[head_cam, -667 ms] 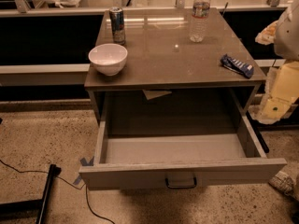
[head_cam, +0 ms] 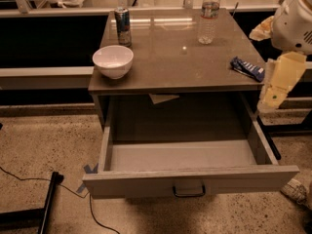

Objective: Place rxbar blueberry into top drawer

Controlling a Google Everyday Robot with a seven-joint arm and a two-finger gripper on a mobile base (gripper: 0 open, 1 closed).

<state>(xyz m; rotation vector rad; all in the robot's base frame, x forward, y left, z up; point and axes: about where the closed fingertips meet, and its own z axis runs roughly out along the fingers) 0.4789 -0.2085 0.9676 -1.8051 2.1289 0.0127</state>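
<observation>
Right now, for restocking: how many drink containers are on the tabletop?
2: slim metal can back left; clear plastic water bottle back right. None looks hidden. The end effector hangs beyond the grey table's right edge.

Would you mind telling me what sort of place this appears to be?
Probably a lab or office test area: speckled hard floor with a loose cable and blue tape marks by the open drawer. The gripper hangs beside the table's right edge, near the bar.

The end effector (head_cam: 274,92) is pale cream-yellow, at the right edge of the grey-brown bench (head_cam: 170,67). Just left of it, the bar (head_cam: 247,68) is dark blue with white marks. Further left sit a white bowl (head_cam: 113,60) and a blue-silver can (head_cam: 123,26). Below-left, the drawer (head_cam: 190,179) is grey-beige with a dark handle (head_cam: 189,191), over a speckled tan floor (head_cam: 39,140).
</observation>
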